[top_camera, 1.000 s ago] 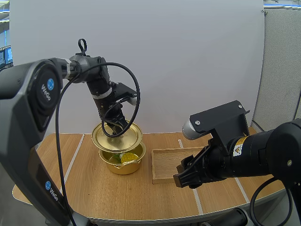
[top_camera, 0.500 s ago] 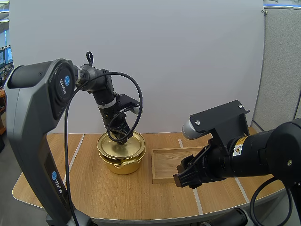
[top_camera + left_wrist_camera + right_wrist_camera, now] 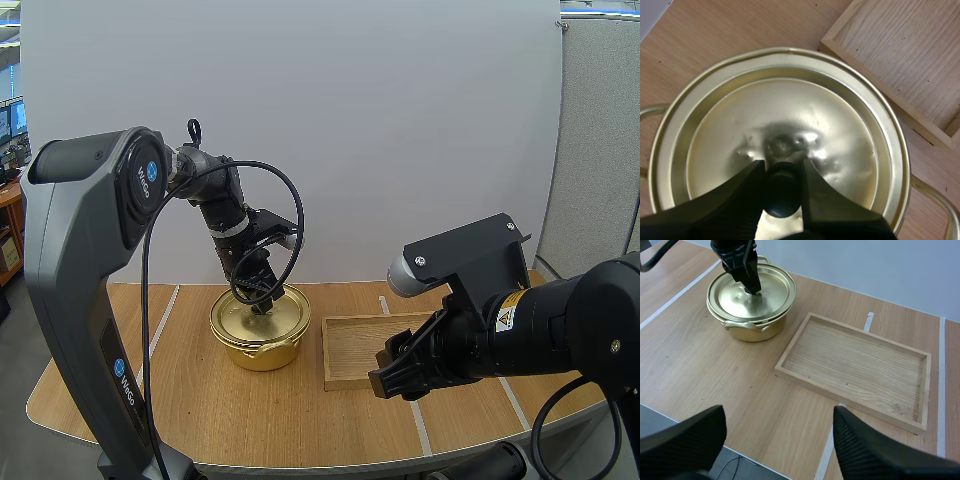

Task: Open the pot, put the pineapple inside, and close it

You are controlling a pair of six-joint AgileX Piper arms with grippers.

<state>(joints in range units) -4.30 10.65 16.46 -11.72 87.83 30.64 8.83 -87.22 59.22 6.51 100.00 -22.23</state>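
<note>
A gold pot (image 3: 262,346) (image 3: 752,326) stands on the table with its gold lid (image 3: 248,320) (image 3: 785,125) (image 3: 772,290) seated flat on the rim. My left gripper (image 3: 261,302) (image 3: 782,192) (image 3: 751,288) is shut on the lid's black knob (image 3: 782,190), one finger on each side of it. The pot's inside is hidden by the lid. My right gripper (image 3: 392,375) (image 3: 777,450) hangs open over the table's front, near the wooden tray, with nothing between its fingers.
A shallow wooden tray (image 3: 352,342) (image 3: 857,367) (image 3: 900,65) lies just right of the pot, with nothing in it. White tape lines (image 3: 827,452) cross the wooden table (image 3: 200,400). Bare table lies in front of and left of the pot.
My left gripper has carried the lid down from its tilted place above the pot and set it flat on the rim, covering the yellow thing inside. The right arm has not moved.
</note>
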